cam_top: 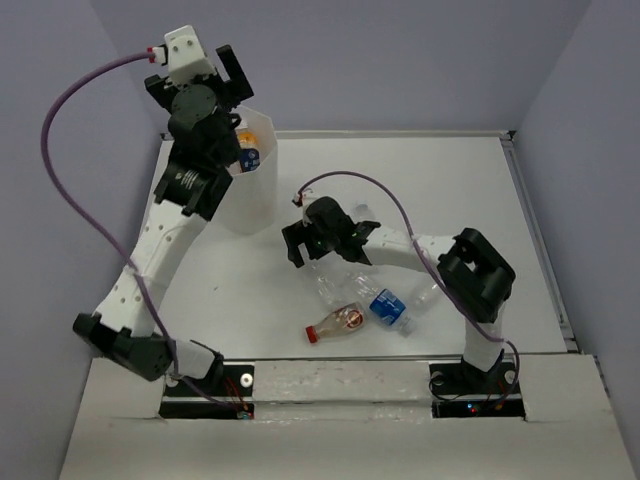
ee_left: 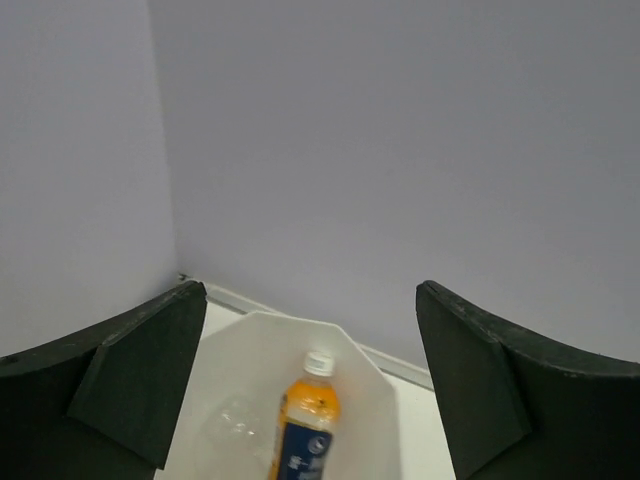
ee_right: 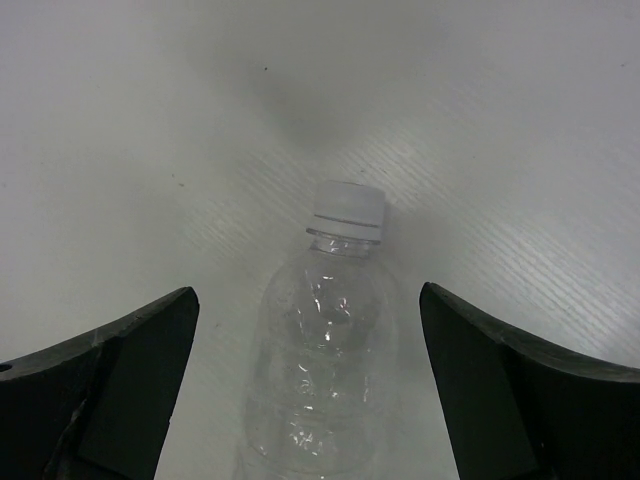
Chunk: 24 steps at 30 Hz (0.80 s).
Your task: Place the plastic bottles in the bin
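**Right pincer over clear bottle: axis check ahead of the grasp**

Right pincer [ee_right: 308, 300]: jaws spread wide, nothing between them gripped. It hangs above a clear bottle [ee_right: 320, 370] lying flat on the table [cam_top: 470, 200] near its middle.

Key relation, from the right wrist view: the bottle lies straight ahead of the pincer and below it, centred in the gap. Its long axis runs away from the wrist, with the white cap [ee_right: 347, 205] at the far end and leaning a little to the right. The fingers [ee_right: 130, 370] stand on either side of the body, so the closing line crosses the short width, not the length. Judgement: a straight descent should do, with hardly any wrist turn. The crinkled wall will probably give under the squeeze, so a hold on the mid-body looks safer than one at the neck.

Left pincer [ee_left: 310, 330]: also spread wide and empty, poised above the bin [cam_top: 250, 205] at the far left corner of the table. An orange bottle [ee_left: 308, 410] sits inside the bin, cap up.

Not yet binned: a red-capped bottle [cam_top: 337, 322] and a blue-labelled bottle [cam_top: 390, 310] toward the near edge. Both lie closer to the right arm than to the left. Other clear ones beside them are hard to count
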Each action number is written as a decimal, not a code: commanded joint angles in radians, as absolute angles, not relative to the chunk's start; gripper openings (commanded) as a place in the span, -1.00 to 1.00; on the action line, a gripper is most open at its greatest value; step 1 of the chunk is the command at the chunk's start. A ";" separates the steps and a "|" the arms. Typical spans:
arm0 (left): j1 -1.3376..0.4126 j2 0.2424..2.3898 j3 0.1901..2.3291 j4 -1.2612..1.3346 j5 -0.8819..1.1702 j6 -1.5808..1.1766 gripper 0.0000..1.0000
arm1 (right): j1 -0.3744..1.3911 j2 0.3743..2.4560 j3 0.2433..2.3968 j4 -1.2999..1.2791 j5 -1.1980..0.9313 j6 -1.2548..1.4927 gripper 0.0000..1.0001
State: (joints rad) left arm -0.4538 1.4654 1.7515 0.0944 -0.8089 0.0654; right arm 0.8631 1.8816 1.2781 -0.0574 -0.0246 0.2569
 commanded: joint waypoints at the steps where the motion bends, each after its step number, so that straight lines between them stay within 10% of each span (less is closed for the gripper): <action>1: -0.451 1.216 1.613 -0.098 -0.466 -0.239 0.98 | 0.913 1.924 1.362 -0.144 0.064 0.232 0.93; 9: -0.451 0.870 1.218 -0.294 -0.215 -0.359 0.98 | 0.954 1.986 1.405 -0.232 0.201 0.236 0.90; 15: -0.449 0.635 1.019 -0.413 -0.204 -0.405 0.98 | 0.972 2.011 1.436 -0.245 0.239 0.261 0.13; 24: -0.453 0.465 0.861 -0.408 -0.248 -0.403 0.98 | 0.982 1.837 1.477 -0.170 0.236 0.239 -0.12</action>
